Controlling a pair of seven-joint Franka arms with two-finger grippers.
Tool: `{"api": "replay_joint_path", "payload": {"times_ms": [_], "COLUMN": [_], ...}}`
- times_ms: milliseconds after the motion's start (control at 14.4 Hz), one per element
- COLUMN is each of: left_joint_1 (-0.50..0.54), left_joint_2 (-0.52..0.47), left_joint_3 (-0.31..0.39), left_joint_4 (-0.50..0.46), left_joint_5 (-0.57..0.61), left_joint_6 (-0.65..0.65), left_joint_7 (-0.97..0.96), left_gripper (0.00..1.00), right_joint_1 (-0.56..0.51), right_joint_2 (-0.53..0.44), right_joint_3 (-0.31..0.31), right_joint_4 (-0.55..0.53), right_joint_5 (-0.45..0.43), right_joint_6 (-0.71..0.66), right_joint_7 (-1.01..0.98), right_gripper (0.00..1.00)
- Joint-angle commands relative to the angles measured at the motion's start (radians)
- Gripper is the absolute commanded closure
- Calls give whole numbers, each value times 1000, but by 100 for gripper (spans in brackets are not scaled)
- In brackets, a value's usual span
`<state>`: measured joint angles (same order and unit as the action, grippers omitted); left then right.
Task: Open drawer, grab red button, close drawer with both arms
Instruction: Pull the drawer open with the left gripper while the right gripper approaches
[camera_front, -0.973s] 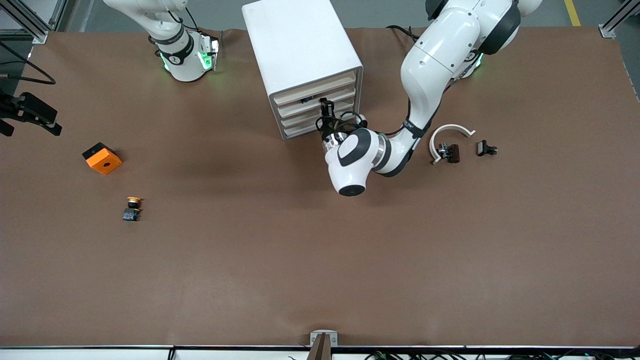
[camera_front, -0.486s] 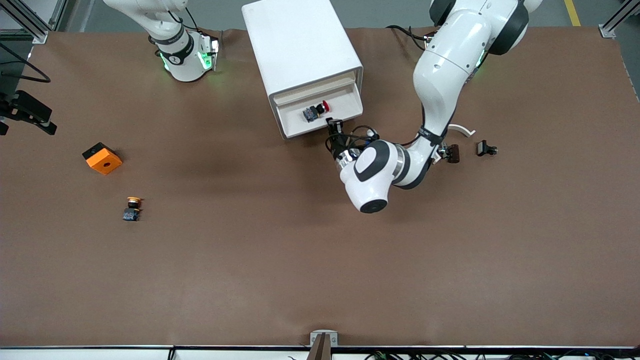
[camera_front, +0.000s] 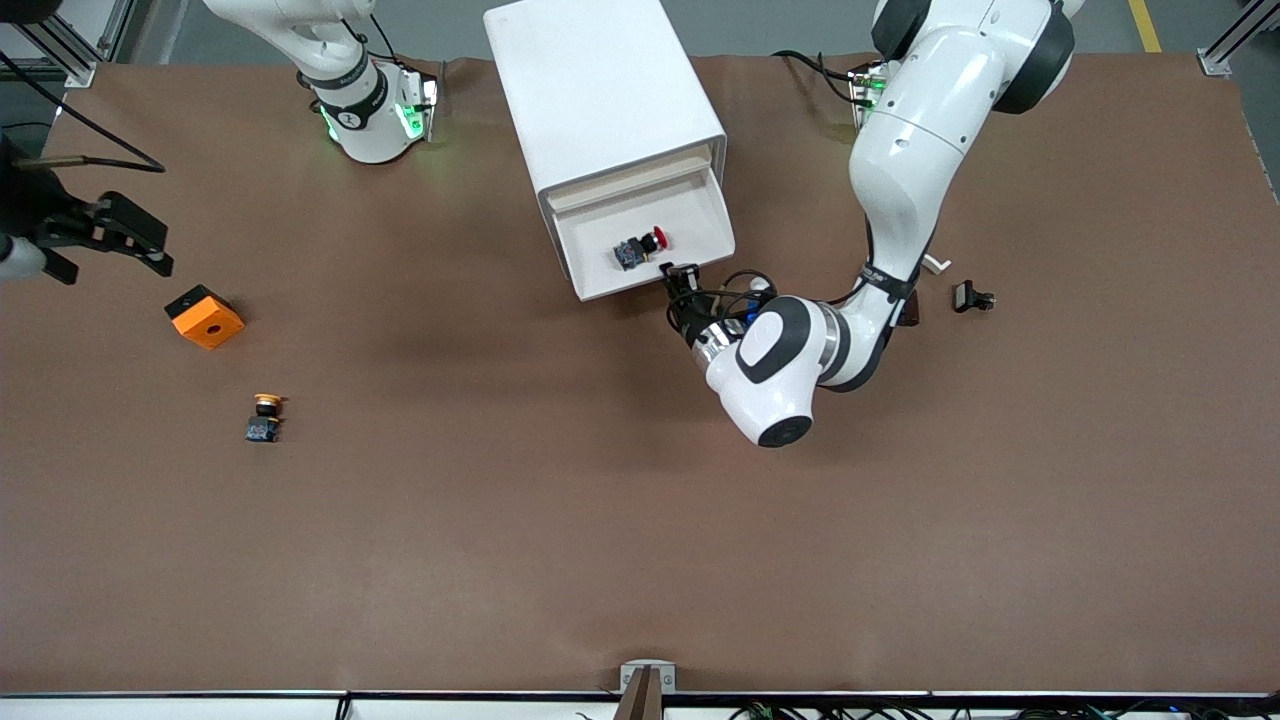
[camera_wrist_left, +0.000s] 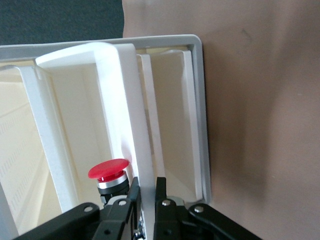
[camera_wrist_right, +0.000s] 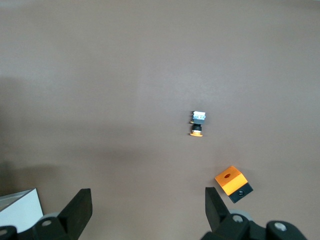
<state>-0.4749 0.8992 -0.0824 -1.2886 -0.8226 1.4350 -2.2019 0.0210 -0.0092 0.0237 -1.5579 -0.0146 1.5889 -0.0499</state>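
My left gripper (camera_front: 682, 272) is clamped on the front edge of the drawer (camera_front: 700, 215), pulled out of the cabinet (camera_front: 590, 90). The button (camera_wrist_left: 109, 172) lies inside, just past my fingertips. My right gripper (camera_front: 135, 240) hangs spread wide and empty above bare brown table (camera_front: 500, 500) near the orange cube (camera_wrist_right: 233, 182).

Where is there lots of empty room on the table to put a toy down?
The widest bare patch of table lies nearer the front camera than the yellow-capped button and the left arm. It is crowded by the open drawer holding the red button, where the left gripper pinches its front.
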Motion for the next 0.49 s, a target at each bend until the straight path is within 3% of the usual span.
{"api": "replay_joint_path", "payload": {"times_ms": [0, 69, 139, 208, 417], "left_joint_1": [12, 18, 22, 25, 38], "left_joint_2": [17, 15, 12, 9, -2], "left_joint_3": [15, 13, 13, 13, 12], "left_joint_4": [15, 15, 15, 15, 44], "left_joint_5": [-3, -3, -3, -3, -1], "left_joint_6": [51, 51, 50, 50, 41], "left_joint_7": [53, 60, 61, 61, 61], "left_gripper": [85, 57, 22, 0, 0], "right_joint_1": [33, 58, 109, 161, 330], "right_joint_2": [31, 37, 38, 41, 69], "right_joint_3": [-4, -4, -4, -4, -4], "right_joint_4": [7, 6, 1, 2, 1], "right_joint_5": [1, 5, 5, 4, 1], "right_joint_6": [-1, -10, -15, -18, -18], "right_joint_7": [65, 90, 166, 274, 624], "right_gripper": [0, 0, 0, 0, 0]}}
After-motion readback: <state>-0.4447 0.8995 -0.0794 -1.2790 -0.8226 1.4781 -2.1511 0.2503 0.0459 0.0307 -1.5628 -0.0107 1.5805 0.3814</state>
